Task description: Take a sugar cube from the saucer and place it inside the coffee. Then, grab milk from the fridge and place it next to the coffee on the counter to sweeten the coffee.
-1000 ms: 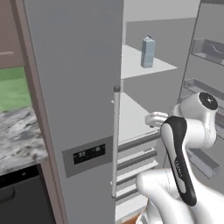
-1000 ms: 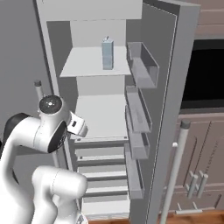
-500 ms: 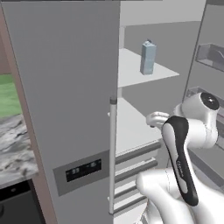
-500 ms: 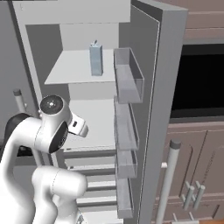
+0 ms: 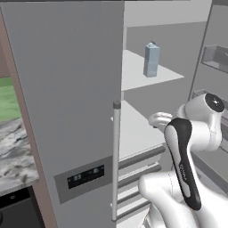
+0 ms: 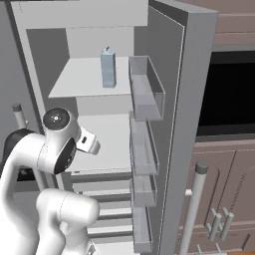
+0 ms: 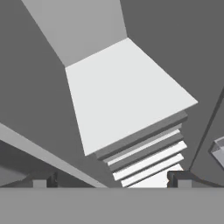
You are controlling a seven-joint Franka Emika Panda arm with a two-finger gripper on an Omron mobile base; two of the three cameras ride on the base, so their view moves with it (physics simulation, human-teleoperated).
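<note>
Left base view, from left to right: a strip of the marbled desk (image 5: 11, 153) lies at 9 o'clock, then the closed fridge (image 5: 67, 102) door with its vertical bar handle (image 5: 116, 160) and dark display panel (image 5: 84, 177), then the open compartment. The milk (image 5: 151, 59) stands upright at 1 o'clock on the upper shelf (image 5: 133, 73), near its front edge. The arm occupies 4 o'clock, its wrist aimed into the compartment level with the middle shelf (image 5: 133, 133).

Right base view, from left to right: the arm rises at 8 o'clock, the milk (image 6: 107, 68) stands at 11 o'clock on the upper shelf, well above the wrist, and the open door (image 6: 189, 124) with its clear bins (image 6: 147, 89) fills 3 o'clock.

Hand view: the end effector (image 7: 111, 179) shows two dark fingertips (image 7: 177, 178) set far apart at 6 o'clock, with nothing between them. The bare middle shelf (image 7: 127, 92) lies ahead; lower shelf edges (image 7: 148, 159) show below it.

Step in hand, as judged: the milk retrieval, approach phase. The coffee and saucer are not visible, so the sugar step cannot be checked.

Next move, as judged: raise the end effector to the upper shelf, advance until the carton sits between the fingers, close on its sides, then withdraw clear of the door bins.
</note>
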